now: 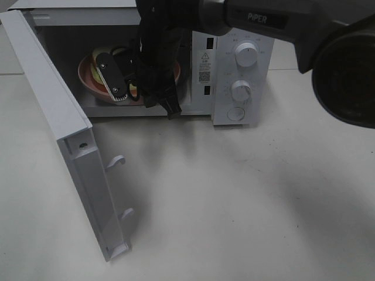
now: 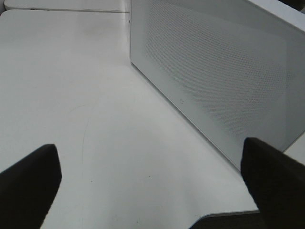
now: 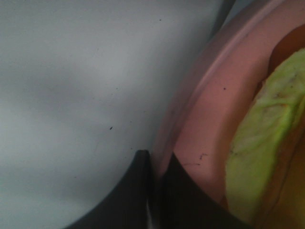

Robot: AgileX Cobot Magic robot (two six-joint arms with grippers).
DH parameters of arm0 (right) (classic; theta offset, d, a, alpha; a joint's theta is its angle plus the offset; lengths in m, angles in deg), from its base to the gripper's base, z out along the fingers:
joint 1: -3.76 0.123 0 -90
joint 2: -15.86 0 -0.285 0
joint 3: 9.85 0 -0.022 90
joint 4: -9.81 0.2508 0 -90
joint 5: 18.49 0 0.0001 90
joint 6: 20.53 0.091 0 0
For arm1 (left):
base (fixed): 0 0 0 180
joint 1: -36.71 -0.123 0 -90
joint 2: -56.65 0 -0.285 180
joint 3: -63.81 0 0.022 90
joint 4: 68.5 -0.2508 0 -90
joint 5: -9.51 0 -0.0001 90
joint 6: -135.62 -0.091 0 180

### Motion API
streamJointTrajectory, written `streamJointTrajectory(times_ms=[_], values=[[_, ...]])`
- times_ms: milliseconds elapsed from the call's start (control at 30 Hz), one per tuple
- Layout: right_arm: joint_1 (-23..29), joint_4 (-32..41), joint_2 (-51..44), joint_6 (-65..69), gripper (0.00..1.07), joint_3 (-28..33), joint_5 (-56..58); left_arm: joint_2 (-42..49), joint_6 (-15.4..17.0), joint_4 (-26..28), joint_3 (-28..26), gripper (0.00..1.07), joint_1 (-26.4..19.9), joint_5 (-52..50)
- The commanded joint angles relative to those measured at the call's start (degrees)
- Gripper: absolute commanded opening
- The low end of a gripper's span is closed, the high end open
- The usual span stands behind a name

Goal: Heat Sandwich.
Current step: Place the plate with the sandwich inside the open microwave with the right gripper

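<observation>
The sandwich [image 3: 264, 143] sits on a pink plate [image 3: 205, 129] inside the open microwave [image 1: 240, 76], whose door [image 1: 64, 129] stands swung wide over the bench [image 1: 234, 205]. Thick orange-brown bread with a pale green leaf between the slices suggests something light and soft. A direct squeeze would likely dent the bread, and the loose layers could slide apart on the damp-looking leaf, so it is a poor thing to grab by itself. The plate is the better handle, being stiff, smooth and wider than the food, with a raised rim to nip. The right pincer [image 3: 152, 160] is pressed together right at that rim and, as far as the close and blurry wrist view lets me judge, is pinching the plate's edge and not the bread. Held at one edge only, the plate will probably want to tip, and the glossy surface may slip between the fingertips, so it should be kept level and moved slowly. Whether the plate already rests flat on the microwave floor I cannot tell, because the arm hides most of it from above. The left pincer [image 2: 150, 157] is spread wide, holds nothing, and hangs above the bench beside the door's perforated panel
</observation>
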Motion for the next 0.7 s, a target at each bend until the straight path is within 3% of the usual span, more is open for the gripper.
streamJointTrajectory(times_ms=[33, 367, 700], values=[[0.0, -0.7, 2.1, 2.1, 0.00, -4.4, -1.1, 0.9, 0.1, 0.4, 0.1, 0.97, 0.1, -0.2], [0.0, -1.5, 7.4, 7.0, 0.00, -11.8, -3.4, 0.9, 0.1, 0.4, 0.1, 0.97, 0.1, -0.2], [-0.6, -1.9, 9.7, 9.3, 0.02, -12.3, -5.6, 0.9, 0.1, 0.4, 0.1, 0.97, 0.1, -0.2]])
